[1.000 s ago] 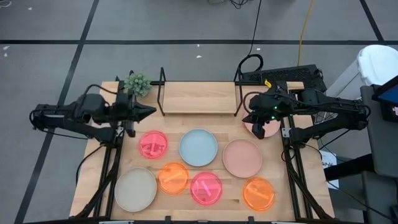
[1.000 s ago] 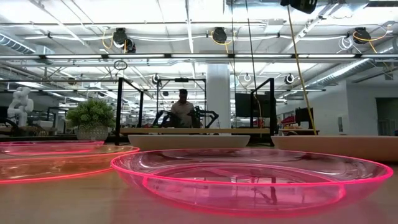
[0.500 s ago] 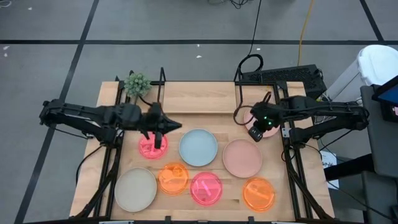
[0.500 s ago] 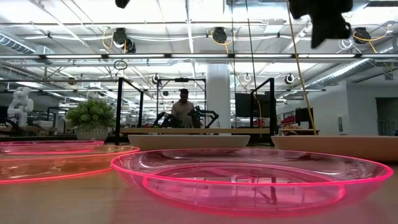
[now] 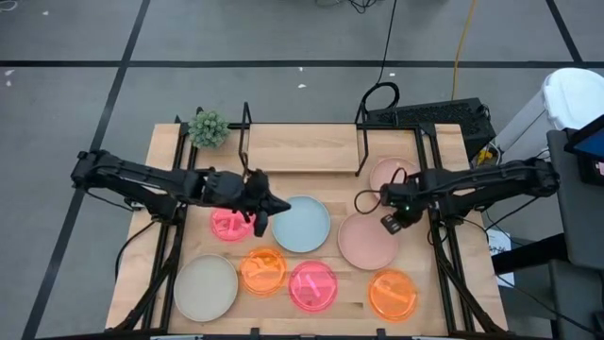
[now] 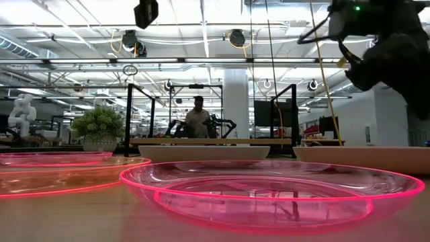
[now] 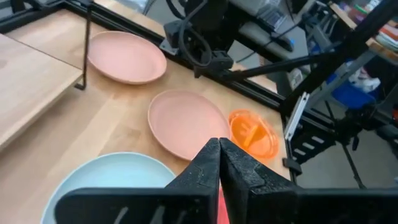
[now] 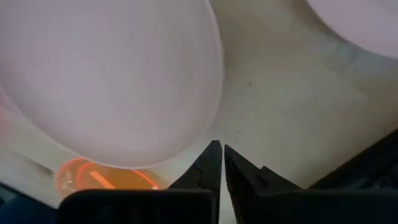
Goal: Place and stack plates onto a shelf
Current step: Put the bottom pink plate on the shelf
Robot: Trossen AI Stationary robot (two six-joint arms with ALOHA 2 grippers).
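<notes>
From above, the shelf (image 5: 302,148) sits at the upper middle of the desk (image 5: 165,170), its long axis running left to right across the frame between two black wire end frames, its board bare. Seven plates lie flat below it and one to its right: a neon pink plate (image 5: 230,223), a light blue plate (image 5: 301,224) and a pale pink plate (image 5: 364,241) in a row, then a cream plate (image 5: 205,288), an orange plate (image 5: 262,270), a second neon pink plate (image 5: 312,286) and a second orange plate (image 5: 392,295) lower down, with another pale pink plate (image 5: 389,174) just right of the shelf. The left end effector (image 5: 262,213) hangs between the first neon pink plate and the light blue one; the right end effector (image 5: 391,223) is over the upper right edge of the pale pink plate in the row. Only the wrist views settle the fingers: both pairs are pressed together, holding nothing. The low view alone shows a person (image 6: 197,118) far behind the shelf; a small potted plant (image 6: 99,129) is at left.
</notes>
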